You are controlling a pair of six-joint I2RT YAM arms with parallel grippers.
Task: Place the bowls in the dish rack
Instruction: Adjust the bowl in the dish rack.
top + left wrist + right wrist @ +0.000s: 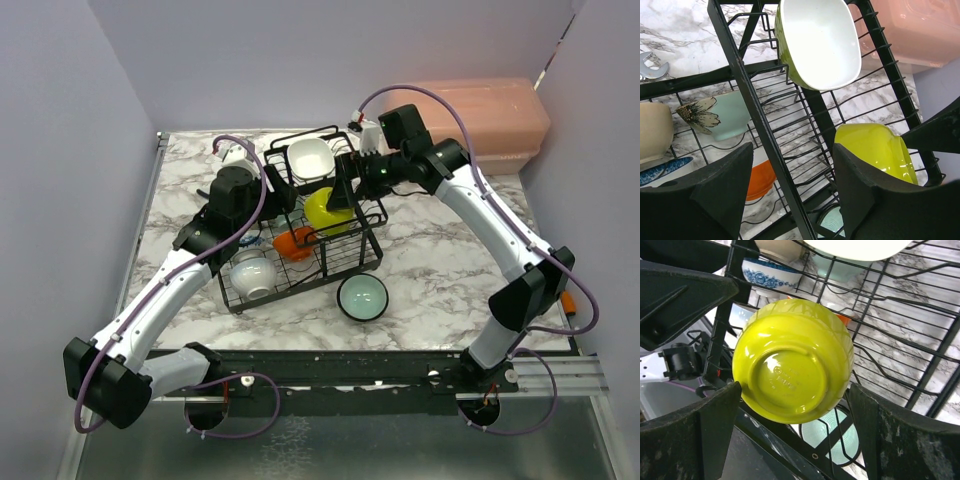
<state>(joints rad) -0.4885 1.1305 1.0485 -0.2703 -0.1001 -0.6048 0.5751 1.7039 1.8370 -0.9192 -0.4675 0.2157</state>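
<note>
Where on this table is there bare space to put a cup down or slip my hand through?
Widest bare marble: right of the dish rack, bordered by the pink box behind and the right arm. A thin strip runs along the near edge, in front of the teal bowl. Crowded: the rack itself, full of bowls, left claw and right claw over it.

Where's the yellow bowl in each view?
Top external: yellow bowl near centre, slightly above the middle.
Left wrist: lower right, partly cut off by the left claw.
Right wrist: centre, underside facing the camera.
Shared landmark: white bowl, just above the yellow one in every view.
</note>
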